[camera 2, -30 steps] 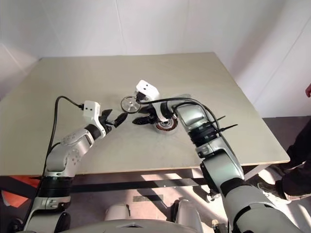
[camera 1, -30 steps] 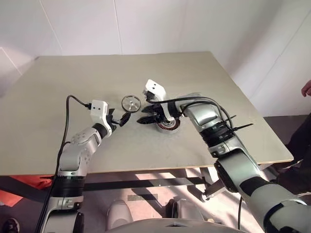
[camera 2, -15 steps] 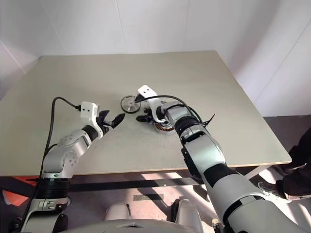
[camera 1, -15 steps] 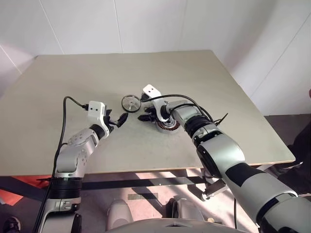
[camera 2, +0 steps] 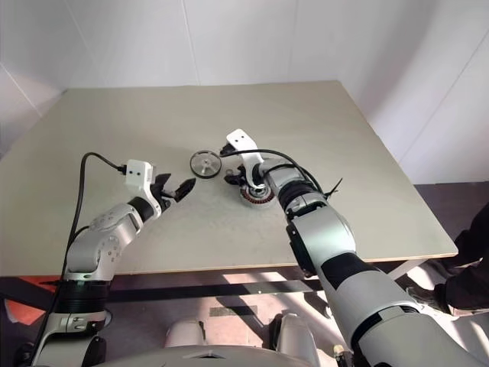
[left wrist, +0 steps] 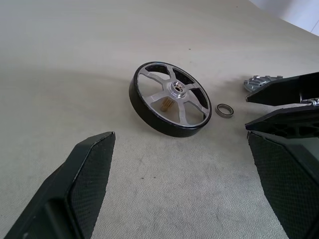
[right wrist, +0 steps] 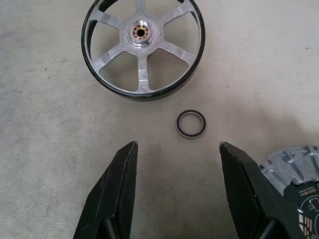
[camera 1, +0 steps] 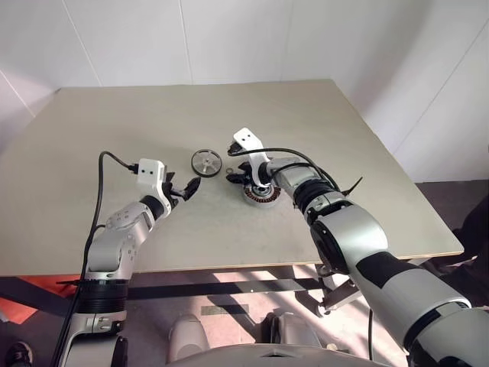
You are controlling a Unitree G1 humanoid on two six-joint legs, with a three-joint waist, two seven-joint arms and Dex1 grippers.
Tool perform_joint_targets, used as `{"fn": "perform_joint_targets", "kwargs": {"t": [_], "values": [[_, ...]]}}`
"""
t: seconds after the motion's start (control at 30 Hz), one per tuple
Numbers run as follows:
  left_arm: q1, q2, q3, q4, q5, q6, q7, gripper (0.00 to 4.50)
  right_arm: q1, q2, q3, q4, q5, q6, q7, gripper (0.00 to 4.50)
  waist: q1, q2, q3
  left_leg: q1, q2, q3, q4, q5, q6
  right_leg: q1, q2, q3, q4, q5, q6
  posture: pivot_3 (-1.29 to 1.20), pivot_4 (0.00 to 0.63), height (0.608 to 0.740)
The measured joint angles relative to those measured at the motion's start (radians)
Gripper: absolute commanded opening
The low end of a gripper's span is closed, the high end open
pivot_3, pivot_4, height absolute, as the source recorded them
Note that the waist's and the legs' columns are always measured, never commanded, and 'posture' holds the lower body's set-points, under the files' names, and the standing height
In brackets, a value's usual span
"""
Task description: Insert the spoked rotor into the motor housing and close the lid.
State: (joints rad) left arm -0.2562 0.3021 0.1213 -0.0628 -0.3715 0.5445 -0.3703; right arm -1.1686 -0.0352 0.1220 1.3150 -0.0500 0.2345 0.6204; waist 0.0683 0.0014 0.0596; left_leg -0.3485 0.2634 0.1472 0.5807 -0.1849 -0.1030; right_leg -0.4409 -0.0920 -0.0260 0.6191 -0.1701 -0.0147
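Note:
The spoked rotor [camera 1: 206,161], a shiny wheel with a dark rim, lies flat on the table [camera 1: 114,130]; it shows close up in both wrist views [right wrist: 143,45] [left wrist: 172,99]. To its right sits the motor housing [camera 1: 263,194] with copper windings; the lid's finned grey edge [right wrist: 294,167] lies beside my right fingers. My right gripper [right wrist: 177,144] is open and low over the table between rotor and housing, nothing in its jaws. My left gripper [left wrist: 179,144] hovers open just short of the rotor on its left, also empty. The lid is partly hidden.
A small dark ring [right wrist: 191,123] lies on the table between the rotor and my right fingertips. A black cable [camera 1: 103,199] loops off my left forearm. A person's dark clothing [camera 1: 474,237] shows past the table's right edge.
My right arm has bent and swung, bringing its open gripper down off the housing's left side to the table near the small ring. The left arm stays put.

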Motion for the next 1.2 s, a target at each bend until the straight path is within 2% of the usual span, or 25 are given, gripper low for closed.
{"fn": "perform_joint_targets", "kwargs": {"t": [0.33,0.77,0.87,0.97,1.1,1.2], "values": [[-0.001,0.004,0.0,0.0,0.0,0.001,0.0,4.5,-0.004,0.048,-0.068,0.018,0.002,-0.016,-0.059,2.91,-0.001,0.0,0.0,0.0,0.0,0.0,0.0,0.0,0.0,0.0,0.0,0.0,0.0,0.0,0.0,0.0,0.0,0.74],[0.022,0.002,-0.004,-0.022,0.0,0.01,0.008,4.5,-0.004,0.059,-0.12,0.043,-0.006,-0.028,-0.136,2.91,-0.001,0.0,0.0,0.0,0.0,0.0,0.0,0.0,0.0,0.0,0.0,0.0,0.0,0.0,0.0,0.0,0.0,0.74],[-0.001,-0.005,-0.013,-0.024,-0.006,0.016,-0.004,4.5,-0.03,0.038,-0.132,0.043,0.002,-0.023,-0.075,2.91,0.001,0.001,0.001,0.0,0.0,0.0,0.001,0.0,0.0,-0.002,0.0,0.0,0.001,0.0,0.0,0.0,0.0,0.74],[-0.065,-0.013,-0.038,-0.02,-0.02,0.025,-0.041,4.5,-0.105,-0.005,-0.154,-0.003,0.033,-0.003,0.052,2.91,0.001,0.001,0.002,0.0,0.0,0.0,0.001,0.0,0.0,-0.002,0.0,0.0,0.002,0.0,0.0,0.0,0.0,0.74],[-0.158,-0.028,-0.087,0.062,-0.005,0.01,-0.085,4.5,-0.16,-0.077,-0.187,-0.195,0.1,0.058,0.181,2.91,0.003,0.001,0.002,-0.001,0.0,0.0,0.0,0.0,0.0,-0.001,0.0,0.0,0.001,0.0,0.0,0.0,0.0,0.74],[-0.239,-0.061,-0.139,0.225,0.041,-0.025,-0.108,4.5,-0.153,-0.14,-0.199,-0.366,0.14,0.143,0.207,2.91,0.009,0.001,0.002,-0.001,-0.001,0.0,0.001,0.0,0.001,-0.001,0.0,0.0,0.0,0.0,0.0,0.0,0.0,0.74]]}}
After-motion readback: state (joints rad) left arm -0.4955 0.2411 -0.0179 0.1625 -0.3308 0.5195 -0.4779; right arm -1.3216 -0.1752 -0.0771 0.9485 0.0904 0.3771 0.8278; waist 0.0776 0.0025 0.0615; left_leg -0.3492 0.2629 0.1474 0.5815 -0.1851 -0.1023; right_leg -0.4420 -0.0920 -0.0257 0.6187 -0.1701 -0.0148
